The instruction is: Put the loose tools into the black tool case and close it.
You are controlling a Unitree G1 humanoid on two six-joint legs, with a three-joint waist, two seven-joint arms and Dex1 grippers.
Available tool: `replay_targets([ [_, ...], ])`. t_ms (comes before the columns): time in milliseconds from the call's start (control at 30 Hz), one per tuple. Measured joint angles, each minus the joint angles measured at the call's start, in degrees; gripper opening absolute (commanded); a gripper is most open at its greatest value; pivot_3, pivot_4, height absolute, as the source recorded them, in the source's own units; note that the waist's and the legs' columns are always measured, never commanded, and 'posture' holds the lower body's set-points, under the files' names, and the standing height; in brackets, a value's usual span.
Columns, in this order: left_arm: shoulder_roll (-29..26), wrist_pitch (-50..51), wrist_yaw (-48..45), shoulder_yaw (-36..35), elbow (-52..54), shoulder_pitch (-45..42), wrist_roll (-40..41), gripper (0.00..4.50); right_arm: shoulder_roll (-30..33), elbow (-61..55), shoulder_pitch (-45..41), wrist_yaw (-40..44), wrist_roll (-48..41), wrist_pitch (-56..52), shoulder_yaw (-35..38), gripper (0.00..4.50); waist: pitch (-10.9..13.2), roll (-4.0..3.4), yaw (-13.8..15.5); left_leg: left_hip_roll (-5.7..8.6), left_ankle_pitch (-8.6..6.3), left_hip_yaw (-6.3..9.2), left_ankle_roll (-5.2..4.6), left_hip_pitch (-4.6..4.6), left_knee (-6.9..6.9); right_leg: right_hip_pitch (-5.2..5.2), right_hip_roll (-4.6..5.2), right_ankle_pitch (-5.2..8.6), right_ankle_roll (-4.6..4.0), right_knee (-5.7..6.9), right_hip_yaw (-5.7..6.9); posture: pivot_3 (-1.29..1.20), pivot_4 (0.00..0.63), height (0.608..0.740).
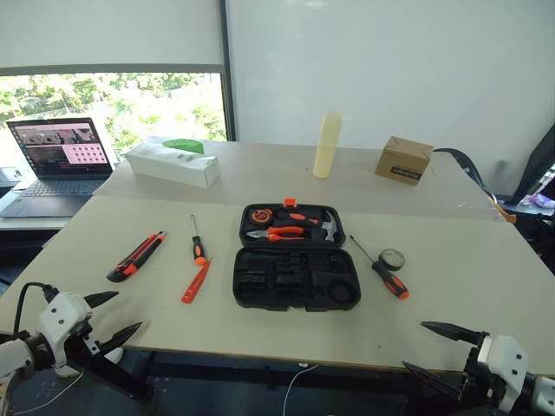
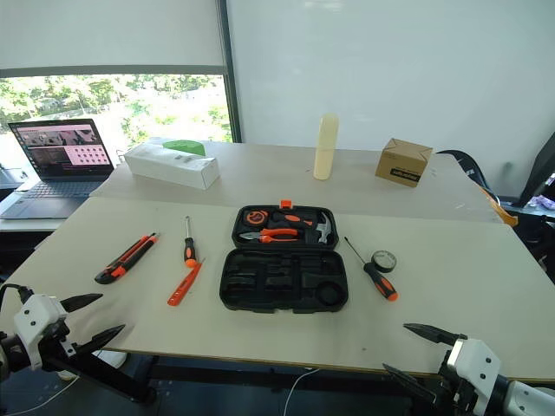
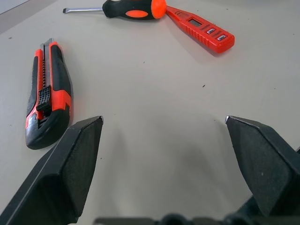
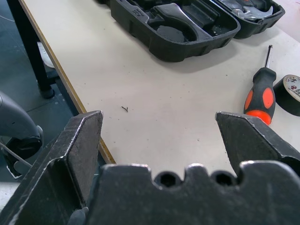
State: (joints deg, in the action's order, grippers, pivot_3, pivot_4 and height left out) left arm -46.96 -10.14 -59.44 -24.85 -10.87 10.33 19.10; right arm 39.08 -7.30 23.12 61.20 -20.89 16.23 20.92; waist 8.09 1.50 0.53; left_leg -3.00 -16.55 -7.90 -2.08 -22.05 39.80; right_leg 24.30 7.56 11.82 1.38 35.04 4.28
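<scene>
Tabletop: black tool case lies open at centre, its near recesses unfilled. Tape measure, pliers and hammer stowed already. At its 9 o'clock lie the utility knife, one screwdriver and slim orange tool; at 3 o'clock, second screwdriver and tape roll. Left gripper and right gripper: jaws apart, empty, at the near edge.

surface: we see smooth matt beige laminate | black tool case: matt moulded plastic | utility knife: orange plastic, ribbed black rubbery grip | screwdriver: bare metal shaft, glossy handle | tape roll: shiny | cardboard box: plain brown paperboard
</scene>
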Motion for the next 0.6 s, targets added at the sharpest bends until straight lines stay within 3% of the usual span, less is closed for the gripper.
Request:
replay_targets([
  [100, 1.09, 1.84, 1.86, -2.46, 0.42, 1.59, 1.52, 4.50, -1.11, -1.46, -1.72, -1.07, -0.91, -0.70, -0.85, 4.46, 0.00, 0.02, -0.54, -0.09, 0.00, -0.02, 0.01, 0.01, -0.01, 0.04, -0.03, -0.01, -0.01, 0.00, -0.04, 0.00, 0.150, 0.740],
  [167, 4.32, 9.50, 7.62, -11.20, 0.79, 6.02, 7.12, 4.50, -6.61, -10.05, -7.42, -4.44, -5.43, -3.48, -6.74, 4.46, 0.02, 0.05, -2.39, -0.72, -0.10, -0.10, 0.26, 0.08, 0.04, 0.09, -0.46, 0.02, -0.13, 0.06, -0.16, 0.00, 0.150, 0.740],
  [333, 6.02, 17.37, 13.41, -19.96, -2.04, 9.00, 12.05, 4.50, -10.04, -18.12, -13.20, -7.00, -9.18, -6.46, -13.86, 4.46, -0.02, 0.12, -1.19, -0.71, -0.13, -0.09, 0.37, 0.19, 0.03, 0.00, -0.55, 0.09, -0.27, 0.10, -0.06, 0.00, 0.150, 0.740],
  [500, 5.95, 24.24, 13.28, -19.91, -1.31, 7.45, 15.11, 4.50, -10.63, -17.84, -15.16, -7.42, -8.28, -6.45, -15.95, 4.46, -0.09, 0.25, 0.66, -0.64, -0.16, -0.08, 0.34, 0.18, 0.11, 0.04, -0.46, 0.09, -0.29, 0.03, 0.08, 0.00, 0.150, 0.740],
  [600, 3.05, 31.50, 12.72, -15.61, 4.20, 3.42, 17.49, 4.50, -10.22, -17.14, -14.68, -6.84, -7.36, -6.01, -15.79, 4.46, -0.16, 0.46, 1.04, -0.63, -0.13, 0.01, 0.40, 0.05, 0.17, -0.03, -0.47, 0.08, -0.32, 0.09, 0.18, 0.00, 0.150, 0.740],
])
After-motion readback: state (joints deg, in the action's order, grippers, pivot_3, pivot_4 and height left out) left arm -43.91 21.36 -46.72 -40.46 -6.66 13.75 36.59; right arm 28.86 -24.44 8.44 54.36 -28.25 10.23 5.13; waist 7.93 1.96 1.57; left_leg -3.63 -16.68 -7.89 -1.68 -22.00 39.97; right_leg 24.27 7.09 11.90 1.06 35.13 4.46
